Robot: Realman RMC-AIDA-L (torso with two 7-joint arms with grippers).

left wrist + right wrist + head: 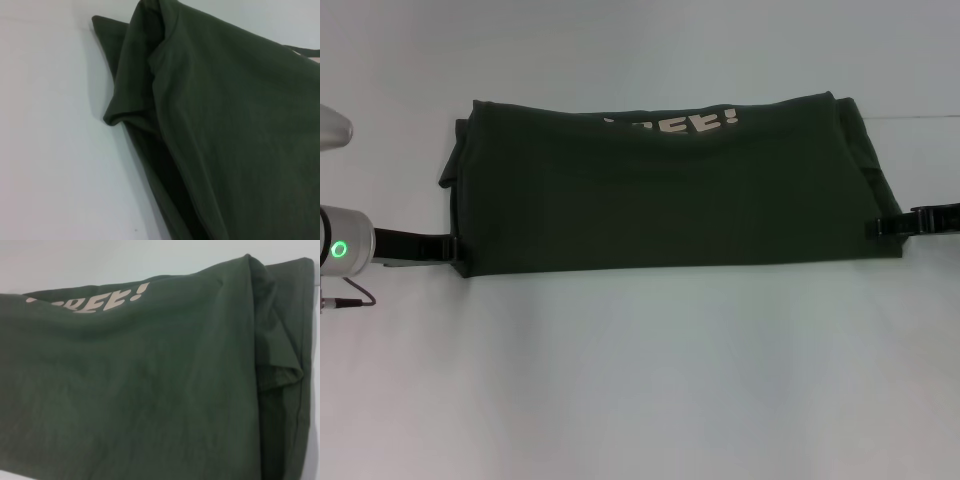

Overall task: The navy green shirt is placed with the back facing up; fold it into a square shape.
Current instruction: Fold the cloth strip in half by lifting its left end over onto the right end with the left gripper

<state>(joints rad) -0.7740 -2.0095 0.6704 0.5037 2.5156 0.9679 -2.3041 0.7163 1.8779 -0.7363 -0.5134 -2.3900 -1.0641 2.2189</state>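
Observation:
The navy green shirt (670, 200) lies on the white table as a wide band, doubled over lengthwise. Cream lettering (670, 122) ending "EE!" shows upright along its far edge. My left gripper (448, 247) touches the shirt's left end near the front corner. At the right end, near the front corner, my right gripper (880, 227) reaches just onto the cloth. The left wrist view shows the shirt (235, 125) with a sleeve fold sticking out. In the right wrist view the shirt (150, 390) shows its lettering (100, 300) and tucked layers at its end.
The white table (640, 380) stretches in front of the shirt and behind it. A silver part of the left arm with a green light (340, 248) sits at the left border.

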